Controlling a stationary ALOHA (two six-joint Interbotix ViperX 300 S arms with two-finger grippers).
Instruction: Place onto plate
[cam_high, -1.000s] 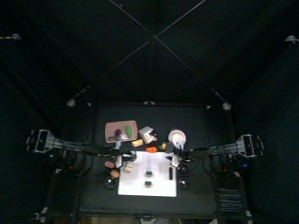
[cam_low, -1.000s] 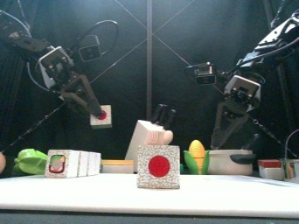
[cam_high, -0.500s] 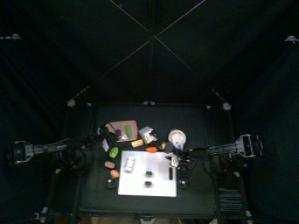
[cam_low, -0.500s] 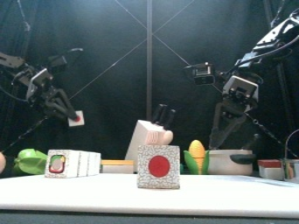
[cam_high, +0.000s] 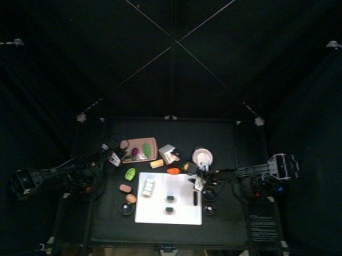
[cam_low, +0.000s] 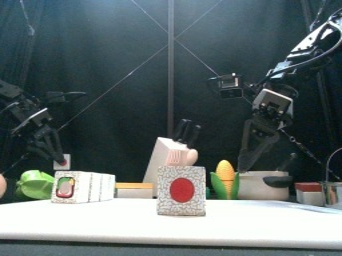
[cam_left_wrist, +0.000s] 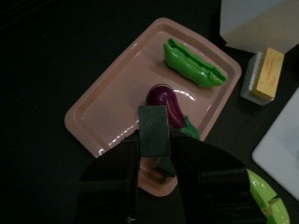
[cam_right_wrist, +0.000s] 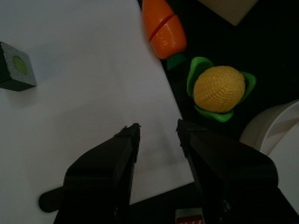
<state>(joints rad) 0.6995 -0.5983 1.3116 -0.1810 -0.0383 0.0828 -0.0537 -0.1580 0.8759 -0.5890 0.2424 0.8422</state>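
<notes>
- Left arm (cam_low: 30, 118): black links and joints, with thin black cables looping loosely off it.
- Right arm (cam_low: 297, 60): black too, carrying a small boxy grey-and-black wrist camera (cable trailing).
- Left gripper (cam_left_wrist: 159, 162): two flat matte-black jaws.
- Right gripper (cam_right_wrist: 158, 157): two black, rounded, slightly glossy jaws.

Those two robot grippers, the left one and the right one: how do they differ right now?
The left gripper is shut on a small block with a red dot; the right gripper is open and holds nothing. The left gripper hangs low over a pink tray with a green pea pod on it; the right gripper hangs over a white board beside a corn cob. Both are black, with two jaws.
</notes>
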